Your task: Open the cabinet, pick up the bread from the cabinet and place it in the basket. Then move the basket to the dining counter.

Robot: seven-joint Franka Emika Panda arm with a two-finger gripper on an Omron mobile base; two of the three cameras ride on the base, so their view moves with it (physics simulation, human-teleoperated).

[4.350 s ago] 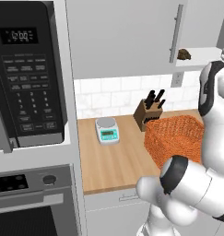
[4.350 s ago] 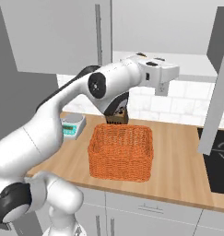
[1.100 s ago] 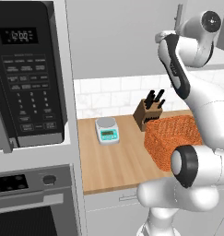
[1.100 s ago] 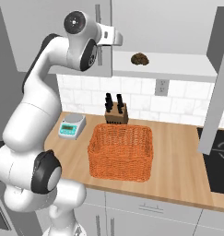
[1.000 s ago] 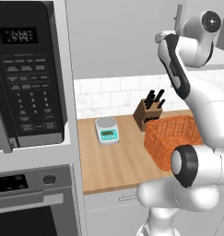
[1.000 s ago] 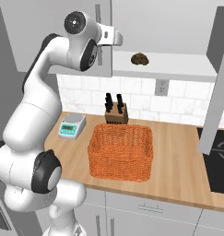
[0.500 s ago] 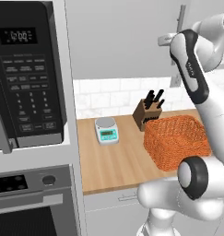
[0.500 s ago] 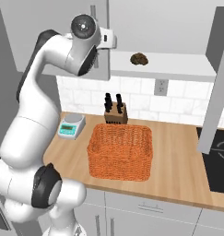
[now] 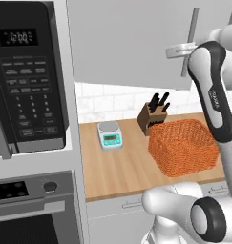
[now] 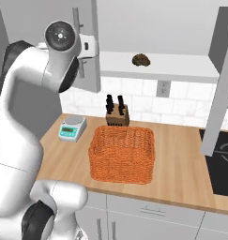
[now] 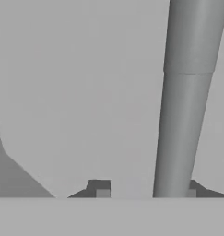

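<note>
Hand [image 11: 145,192] sits at the cabinet's bar handle [image 11: 185,97], fingers either side; grasp unclear. Bread [image 10: 141,59] on shelf upper centre, basket [image 10: 122,154] on worktop [image 10: 181,168] below.

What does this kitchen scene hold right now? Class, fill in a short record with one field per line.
cabinet: right door swung open, left door at the arm
bread: on the white inner shelf, untouched
basket: on the wooden counter, nothing inside
tool: fingertips either side of the left door's bar handle, grip not clear
knife block: behind the basket
scale: left of the basket
</note>
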